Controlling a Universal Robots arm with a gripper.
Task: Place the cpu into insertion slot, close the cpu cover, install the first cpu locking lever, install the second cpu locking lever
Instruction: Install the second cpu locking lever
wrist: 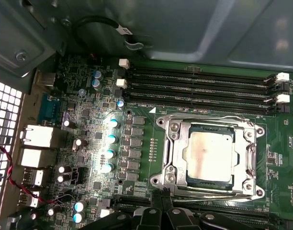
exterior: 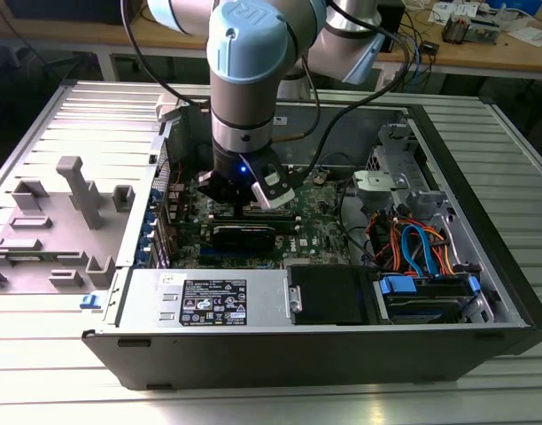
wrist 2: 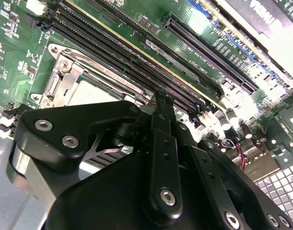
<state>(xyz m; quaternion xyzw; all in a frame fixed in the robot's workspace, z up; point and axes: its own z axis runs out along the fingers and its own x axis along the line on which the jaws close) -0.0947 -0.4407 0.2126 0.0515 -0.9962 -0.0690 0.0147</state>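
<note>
The cpu (wrist: 211,155) is seen seated flat in the insertion slot (wrist: 252,158) on the green board, with the cpu cover (wrist: 177,143) laid down around it. The gripper (wrist: 162,211) is held just beside the socket's edge, above the board; it is shut and empty.

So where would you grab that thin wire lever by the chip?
Likely near one end, coming straight down from above. The lever is a thin wire lying flat along the cpu cover, so above seems the only open side.
</note>
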